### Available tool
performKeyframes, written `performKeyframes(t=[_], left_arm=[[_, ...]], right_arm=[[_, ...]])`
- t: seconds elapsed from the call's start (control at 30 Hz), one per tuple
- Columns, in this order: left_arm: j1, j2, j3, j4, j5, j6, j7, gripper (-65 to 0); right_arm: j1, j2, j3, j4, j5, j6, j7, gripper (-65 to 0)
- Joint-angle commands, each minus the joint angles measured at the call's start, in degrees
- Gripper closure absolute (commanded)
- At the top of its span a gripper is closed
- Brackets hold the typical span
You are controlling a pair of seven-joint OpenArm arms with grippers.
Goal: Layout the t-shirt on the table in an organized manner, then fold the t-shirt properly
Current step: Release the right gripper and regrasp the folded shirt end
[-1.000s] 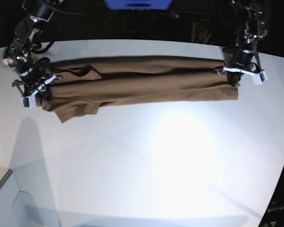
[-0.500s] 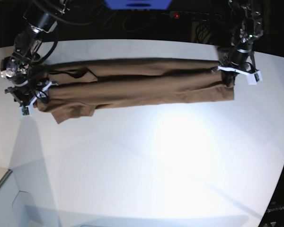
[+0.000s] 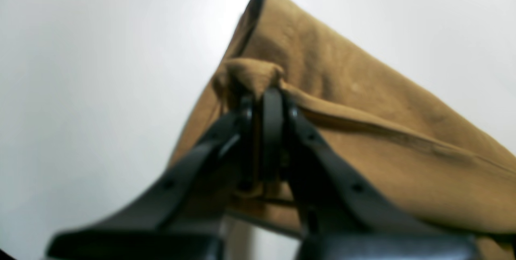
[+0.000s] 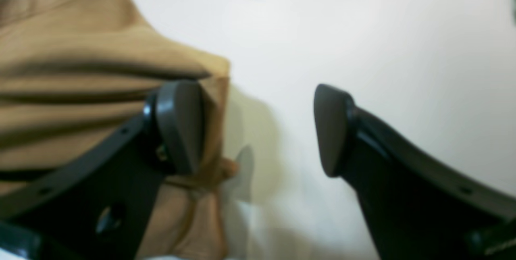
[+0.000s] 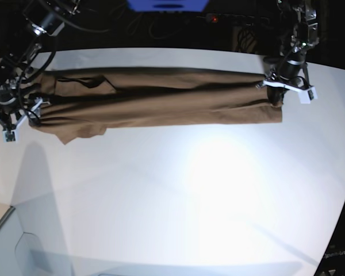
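On the base view's left, the right gripper [image 4: 258, 131] is spread open beside the t-shirt [image 5: 161, 98], which lies stretched in a long band across the table [image 5: 190, 190]. Opposite, the left gripper [image 3: 262, 107] is clamped on cloth; further pulling could drag the freed end askew.
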Motion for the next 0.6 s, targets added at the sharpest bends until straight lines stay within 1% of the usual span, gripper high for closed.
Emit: performKeyframes(t=[0.0, 0.2, 0.3, 0.4, 0.5, 0.57], left_arm=[[0.5, -0.5, -0.4, 0.5, 0.1, 0.3, 0.5, -0.1], [0.7, -0.4, -0.1, 0.9, -0.5, 0.3, 0.5, -0.1], [0.7, -0.5, -0.4, 0.9, -4.7, 0.3, 0.5, -0.1], [0.6, -0.9, -0.4, 0.5, -8.6, 0.3, 0.5, -0.1], [0.6, -1.0, -0.4, 0.7, -10.1, 0.3, 0.5, -0.1], [0.6, -1.0, -0.4, 0.8, -9.9, 0.3, 0.5, -0.1]], right_arm=[[1.0, 0.8, 0.0, 1.6, 0.1, -0.4, 1.1, -43.0], [2.1, 0.7, -0.2, 1.6, 0.1, -0.4, 1.0, -43.0], [1.7, 0.6, -0.2, 1.6, 0.1, -0.4, 1.0, -42.9], [-0.6, -0.8, 0.7, 1.7, 0.2, -0.4, 1.0, -42.9], [-3.6, -1.2, 0.6, 1.6, 0.5, -0.4, 1.2, -42.7], [-4.8, -2.1, 0.5, 1.5, 0.5, -0.4, 1.4, -42.7]])
